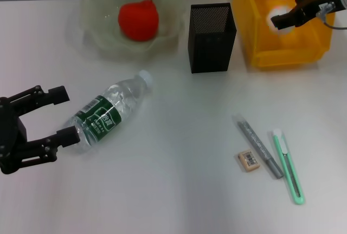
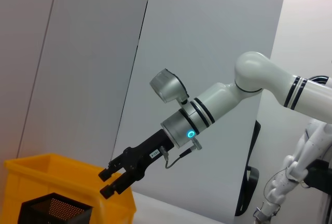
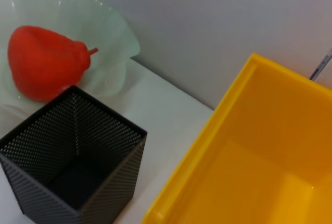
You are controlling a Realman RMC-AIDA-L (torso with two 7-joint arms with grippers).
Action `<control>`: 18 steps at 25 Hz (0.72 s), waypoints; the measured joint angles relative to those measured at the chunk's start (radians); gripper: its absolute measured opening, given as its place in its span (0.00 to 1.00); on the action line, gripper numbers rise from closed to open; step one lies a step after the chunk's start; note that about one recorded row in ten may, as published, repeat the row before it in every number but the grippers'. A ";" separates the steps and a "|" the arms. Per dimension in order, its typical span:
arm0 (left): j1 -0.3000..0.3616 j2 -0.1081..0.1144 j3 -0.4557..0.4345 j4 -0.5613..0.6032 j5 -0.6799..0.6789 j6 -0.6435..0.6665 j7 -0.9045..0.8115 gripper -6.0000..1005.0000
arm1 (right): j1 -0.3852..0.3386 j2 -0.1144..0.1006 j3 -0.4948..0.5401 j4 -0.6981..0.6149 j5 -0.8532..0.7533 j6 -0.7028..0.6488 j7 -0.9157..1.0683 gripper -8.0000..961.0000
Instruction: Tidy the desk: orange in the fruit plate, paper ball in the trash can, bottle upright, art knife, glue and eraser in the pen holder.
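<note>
Hovering over the yellow bin [image 1: 282, 23], your right end effector [image 1: 279, 20] has fingers parted, with the white paper ball [image 1: 281, 14] seen right at its tips; can't tell if it's gripped. Left end effector [image 1: 64, 116] is spread wide, well above the lying bottle [image 1: 108, 112]. Red fruit [image 1: 138, 21] sits in the plate [image 1: 97, 20], well beyond the left one. Pen holder [image 1: 211, 36] stands beside the bin. Eraser [image 1: 248, 160], glue [image 1: 257, 144], art knife [image 1: 288, 166] lie on the surface [image 1: 173, 190], far below the right one.
</note>
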 joint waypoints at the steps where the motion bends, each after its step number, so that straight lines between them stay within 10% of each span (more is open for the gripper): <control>1: 0.000 0.001 0.000 0.001 0.000 -0.001 -0.001 0.76 | 0.000 0.000 0.001 0.000 0.001 0.004 -0.002 0.72; 12: -0.066 0.007 -0.055 0.122 0.082 -0.093 -0.185 0.76 | -0.153 -0.007 0.169 -0.121 0.377 -0.181 -0.283 0.88; 18: -0.180 -0.057 -0.052 0.405 0.370 -0.198 -0.457 0.75 | -0.301 -0.013 0.352 -0.143 0.674 -0.493 -0.572 0.88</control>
